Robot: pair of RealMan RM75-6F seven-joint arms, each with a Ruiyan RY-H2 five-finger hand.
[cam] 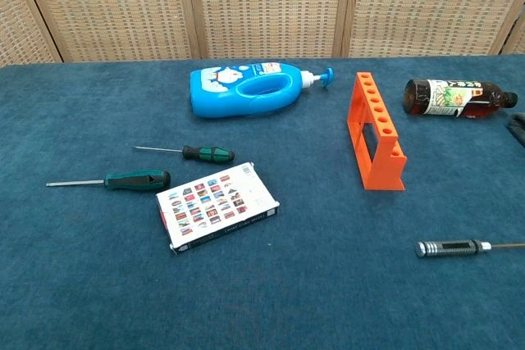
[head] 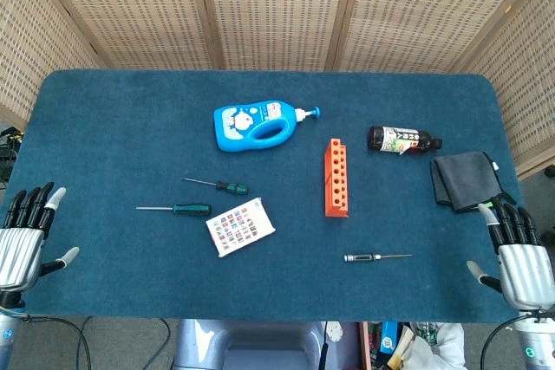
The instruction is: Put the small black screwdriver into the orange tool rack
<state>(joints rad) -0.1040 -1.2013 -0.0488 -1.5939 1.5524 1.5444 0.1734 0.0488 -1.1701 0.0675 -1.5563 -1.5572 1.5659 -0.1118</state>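
The small black screwdriver (head: 375,257) (cam: 459,247) lies flat near the table's front right, its thin shaft pointing right. The orange tool rack (head: 337,177) (cam: 376,130) stands upright in the middle, a row of holes along its top, a short way behind the screwdriver. My left hand (head: 24,233) hovers at the table's front left edge, fingers spread, holding nothing. My right hand (head: 520,253) sits at the front right edge, fingers apart and empty, to the right of the screwdriver. Neither hand appears in the chest view.
Two green-handled screwdrivers (head: 215,185) (head: 177,209) lie left of centre beside a printed card box (head: 240,225). A blue detergent bottle (head: 258,124) lies behind them. A dark brown bottle (head: 401,139) and a folded dark cloth (head: 466,178) lie at the right.
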